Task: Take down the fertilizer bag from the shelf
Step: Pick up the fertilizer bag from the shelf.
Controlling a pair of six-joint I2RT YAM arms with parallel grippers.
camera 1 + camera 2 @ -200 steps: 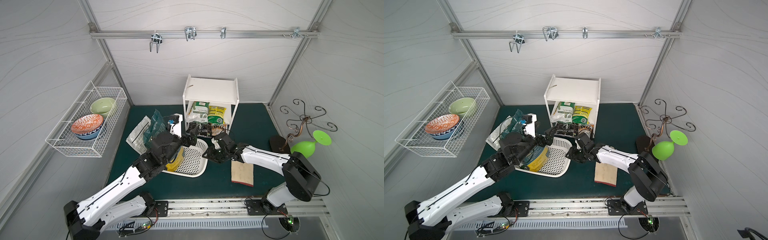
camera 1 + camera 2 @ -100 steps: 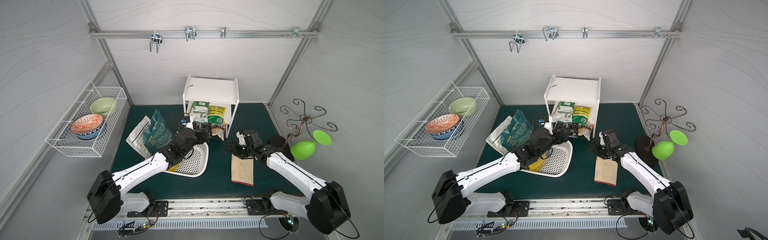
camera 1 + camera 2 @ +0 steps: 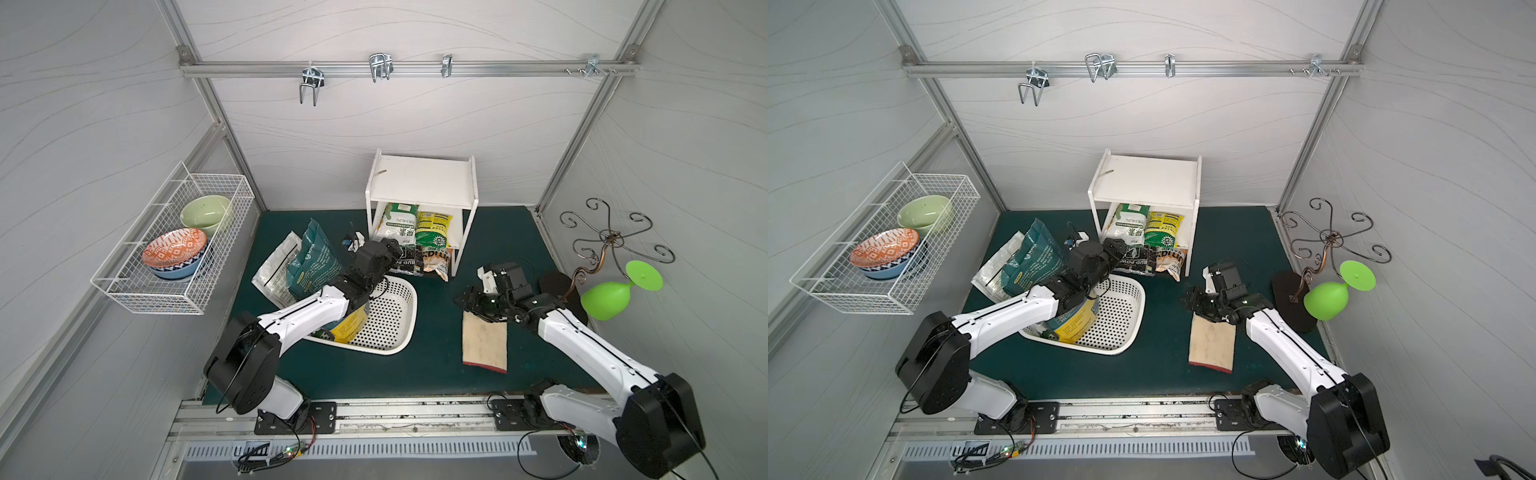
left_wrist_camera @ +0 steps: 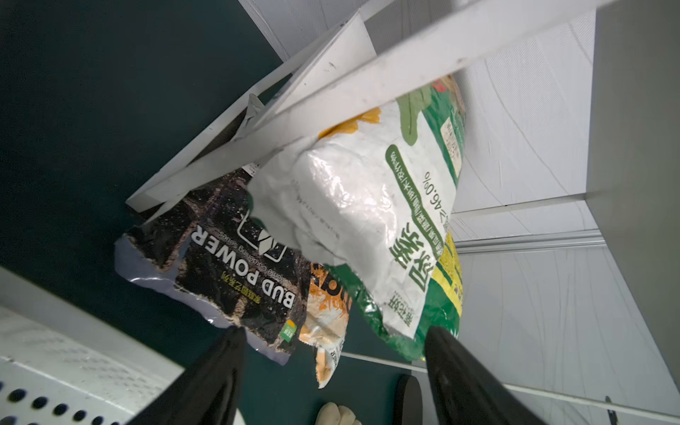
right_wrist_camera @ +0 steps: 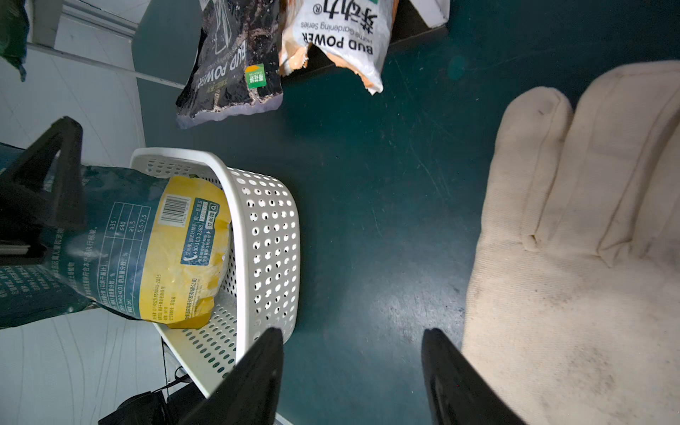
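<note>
The left wrist view shows the white-and-green fertilizer bag (image 4: 371, 220) hanging over the shelf (image 4: 331, 99) edge. In both top views it lies on the lower board, front end over the edge. The left gripper (image 4: 333, 349) reaches low toward it, fingers spread, empty. The right gripper (image 5: 351, 353), fingers parted, hovers beside a glove (image 5: 574, 257).

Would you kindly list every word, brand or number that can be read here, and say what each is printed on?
"BUD POWER": black bag lying at the foot of the shelf.
"BUD POWER" and "Home Gardening Series": orange and white bag beside it.
"46.0%": white and green bag on the shelf.
"400-103-2368": dark green and yellow bag in the perforated basket.
The Chinese print and the table on that bag are too small to read.
</note>
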